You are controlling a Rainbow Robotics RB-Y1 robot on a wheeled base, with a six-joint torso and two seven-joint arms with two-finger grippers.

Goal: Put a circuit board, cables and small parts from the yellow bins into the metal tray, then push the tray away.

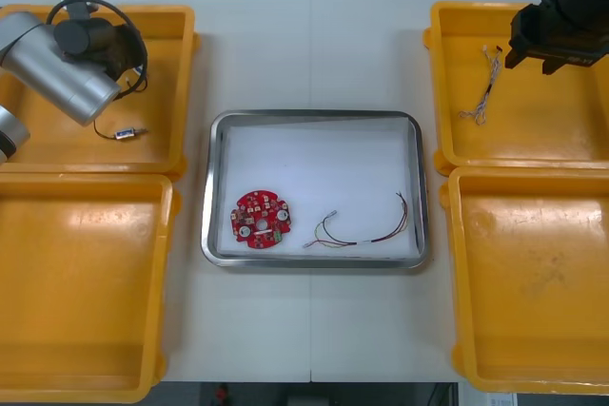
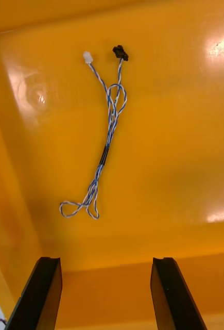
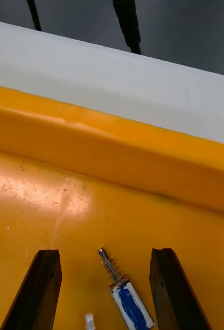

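While circuit board (image 1: pixel 262 220) and red and yellow cable (image 1: pixel 366 230) are lodged inside metal tray (image 1: pixel 314 118), both pincers are held wide. Left pincer (image 3: pixel 105 252) is poised over small metal part (image 3: pixel 124 294) in yellow bin (image 1: pixel 143 12) left of tray; right pincer (image 2: pixel 106 260) over twisted blue and white cable (image 2: pixel 109 139) in yellow bin (image 1: pixel 440 92) right of tray.

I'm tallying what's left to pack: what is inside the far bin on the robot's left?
Two small metal parts lie there, one seen between the open left gripper's fingers. The left arm covers the bin's far corner; anything beneath is hidden.
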